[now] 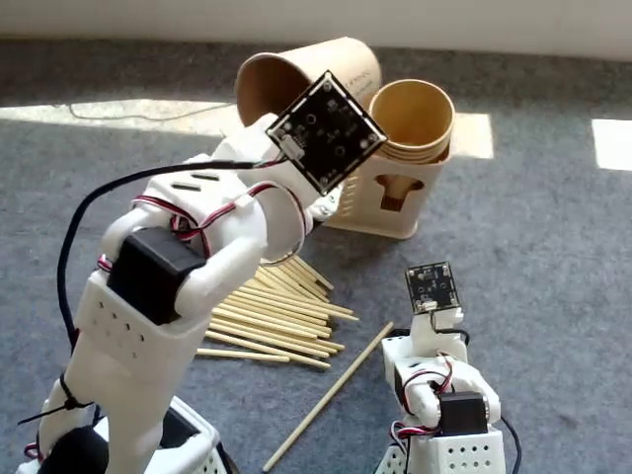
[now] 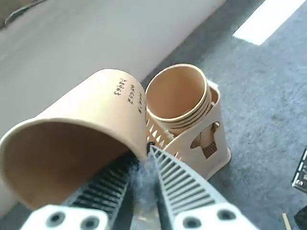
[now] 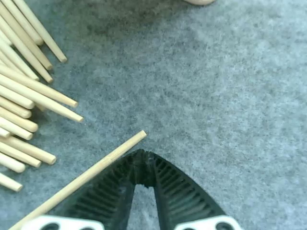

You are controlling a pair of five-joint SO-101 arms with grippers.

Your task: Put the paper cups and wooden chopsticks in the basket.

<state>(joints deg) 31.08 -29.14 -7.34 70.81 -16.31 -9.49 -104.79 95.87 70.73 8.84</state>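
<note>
Cup-loading seems in hand: left gripper [image 2: 148, 146] clamps the tilted paper cup [image 2: 81, 129] by its rim and must next upright it over the basket [image 2: 221, 148].

Indoor room, office or home cannot be told, flat grey short-pile carpet-like surface [image 1: 553, 247] as the work area, plain white wall [image 1: 513, 18] along its far edge, bright sunlight patches [image 1: 612, 143] lying across the grey
</note>
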